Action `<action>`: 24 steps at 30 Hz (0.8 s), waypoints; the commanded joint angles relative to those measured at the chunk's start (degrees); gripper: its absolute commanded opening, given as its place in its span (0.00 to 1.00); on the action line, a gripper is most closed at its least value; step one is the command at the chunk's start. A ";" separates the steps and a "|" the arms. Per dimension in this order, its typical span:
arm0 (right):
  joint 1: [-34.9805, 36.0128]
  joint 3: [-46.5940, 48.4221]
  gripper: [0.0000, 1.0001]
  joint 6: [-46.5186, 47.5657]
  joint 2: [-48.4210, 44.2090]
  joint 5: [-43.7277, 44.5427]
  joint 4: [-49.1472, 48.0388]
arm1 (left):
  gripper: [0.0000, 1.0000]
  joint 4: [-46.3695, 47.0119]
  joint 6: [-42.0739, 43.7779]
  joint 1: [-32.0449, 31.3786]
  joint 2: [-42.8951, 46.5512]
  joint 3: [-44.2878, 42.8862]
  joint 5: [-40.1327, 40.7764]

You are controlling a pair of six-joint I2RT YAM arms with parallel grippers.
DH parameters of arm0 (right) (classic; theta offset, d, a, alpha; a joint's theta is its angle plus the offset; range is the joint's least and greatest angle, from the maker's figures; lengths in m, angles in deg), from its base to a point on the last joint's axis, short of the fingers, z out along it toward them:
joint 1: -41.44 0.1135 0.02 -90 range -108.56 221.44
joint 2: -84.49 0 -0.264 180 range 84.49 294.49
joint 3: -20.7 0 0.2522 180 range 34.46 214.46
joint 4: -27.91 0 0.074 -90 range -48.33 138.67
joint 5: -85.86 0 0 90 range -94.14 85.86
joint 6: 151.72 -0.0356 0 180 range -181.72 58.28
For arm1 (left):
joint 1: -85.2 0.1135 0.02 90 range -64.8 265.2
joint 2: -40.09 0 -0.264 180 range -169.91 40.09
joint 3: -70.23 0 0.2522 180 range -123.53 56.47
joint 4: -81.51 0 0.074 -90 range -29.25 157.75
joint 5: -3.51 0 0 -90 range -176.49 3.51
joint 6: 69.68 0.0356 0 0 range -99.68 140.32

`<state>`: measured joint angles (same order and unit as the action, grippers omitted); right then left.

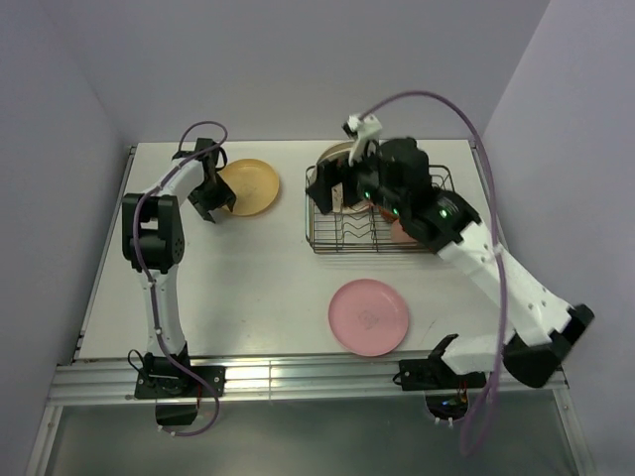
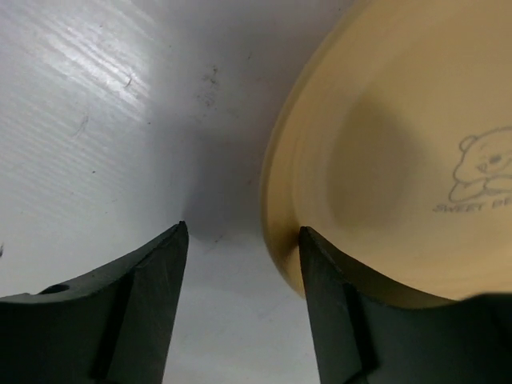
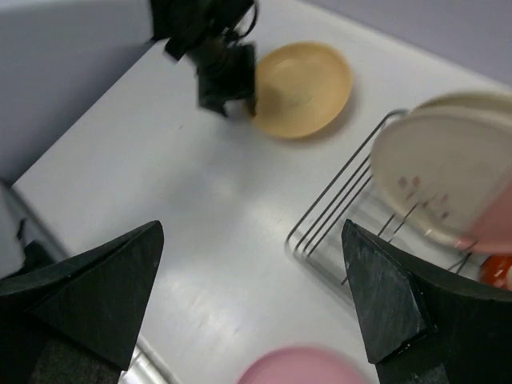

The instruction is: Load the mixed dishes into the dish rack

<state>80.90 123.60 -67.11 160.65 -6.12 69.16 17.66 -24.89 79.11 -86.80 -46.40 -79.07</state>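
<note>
A yellow-orange plate lies flat at the back left of the table. My left gripper is open at its left rim. In the left wrist view the gripper straddles the rim of the plate, with one fingertip over the plate and the other over the table. The dish rack stands at the back right with cream plates upright in it and something red inside. My right gripper hangs open and empty above the rack's left end. A pink plate lies flat in front of the rack.
The right wrist view has the gripper high over the table. It shows the rack wires, a cream plate with pink sprigs, the yellow plate and the pink plate. Walls enclose the table's back and sides.
</note>
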 commanded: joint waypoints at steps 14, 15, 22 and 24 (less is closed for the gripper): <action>12.30 -20.65 1.00 -25.62 -30.45 13.23 14.44 | 0.00 15.44 -2.43 2.75 25.12 21.89 -1.62; 12.57 -21.89 1.00 -26.51 -31.94 12.27 14.53 | 0.00 16.76 -2.34 2.75 29.29 28.10 -1.79; 14.50 -32.43 1.00 -35.39 -38.01 10.95 12.60 | 0.00 15.46 0.11 2.75 62.70 39.15 -1.88; 14.68 -34.73 1.00 -36.18 -39.59 8.58 8.49 | 0.00 13.01 1.70 2.75 72.54 38.37 -6.18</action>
<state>94.87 91.34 -98.85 123.36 4.11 82.73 30.49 -26.09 81.99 -24.68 -7.71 -81.34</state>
